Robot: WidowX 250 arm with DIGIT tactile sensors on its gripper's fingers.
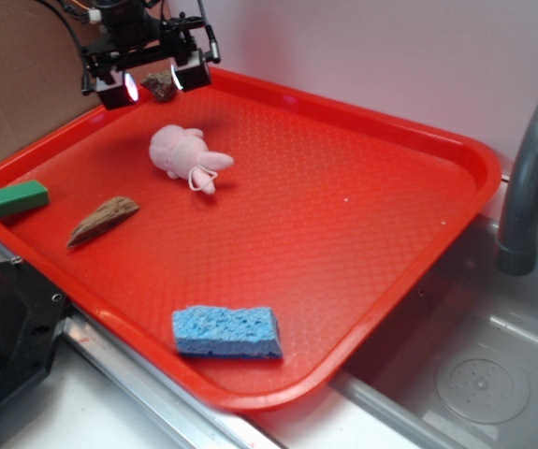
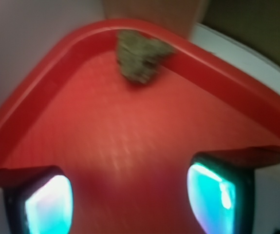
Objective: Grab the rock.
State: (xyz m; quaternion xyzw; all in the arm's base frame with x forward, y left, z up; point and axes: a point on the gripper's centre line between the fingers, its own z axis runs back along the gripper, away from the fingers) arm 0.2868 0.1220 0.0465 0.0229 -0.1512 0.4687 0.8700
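Claw [image 1: 152, 85], spread wide and empty, poised above the rock [image 1: 161, 86] lodged in the far corner of the red tray [image 1: 362, 215], against its rim.

Tray [image 1: 362, 234] under me is glossy red plastic w/ a fine pebbled texture. The rock [image 1: 161, 85] looks rough and matt, grainy grey-brown. Pink toy [image 1: 186, 155] is soft fuzzy plush. Brown piece [image 1: 103, 220] looks like dry wood, matt w/ visible grain. Blue sponge [image 1: 227, 332] is porous foam. Green block [image 1: 8, 199] is smooth, prob plastic. Sink [image 1: 474, 374] is dull brushed metal, and my finger pads [image 2: 49, 204] look glossy.
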